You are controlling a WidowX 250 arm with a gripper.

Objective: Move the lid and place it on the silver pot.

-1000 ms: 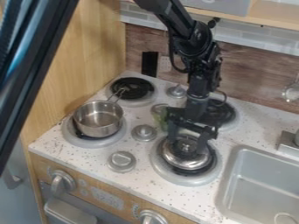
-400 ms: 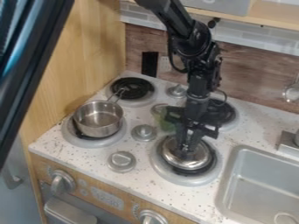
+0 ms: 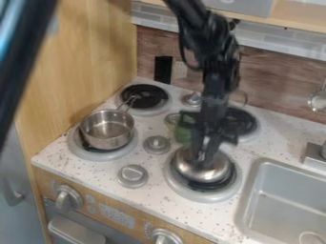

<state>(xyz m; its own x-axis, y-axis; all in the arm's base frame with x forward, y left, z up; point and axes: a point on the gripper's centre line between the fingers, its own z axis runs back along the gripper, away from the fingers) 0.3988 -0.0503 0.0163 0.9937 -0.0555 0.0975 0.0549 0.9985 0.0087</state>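
The black gripper (image 3: 202,159) hangs over the front right burner, shut on the knob of the silver lid. Beneath it the domed lid (image 3: 208,170) is at that burner, slightly raised or tilted; whether it touches the burner I cannot tell. To the left, the silver pot (image 3: 107,129) stands uncovered on the front left burner, its handle pointing toward the back.
Between the burners are metal knobs (image 3: 157,144), and a green object (image 3: 183,129) sits behind the gripper. At the right is a grey sink (image 3: 290,200). A wooden wall (image 3: 79,62) rises on the left, beyond the pot.
The gripper's fingers have closed on the lid's knob, and the gripper and lid have risen slightly. The dark bar at the left edge has shifted left. The pot has stayed in place.
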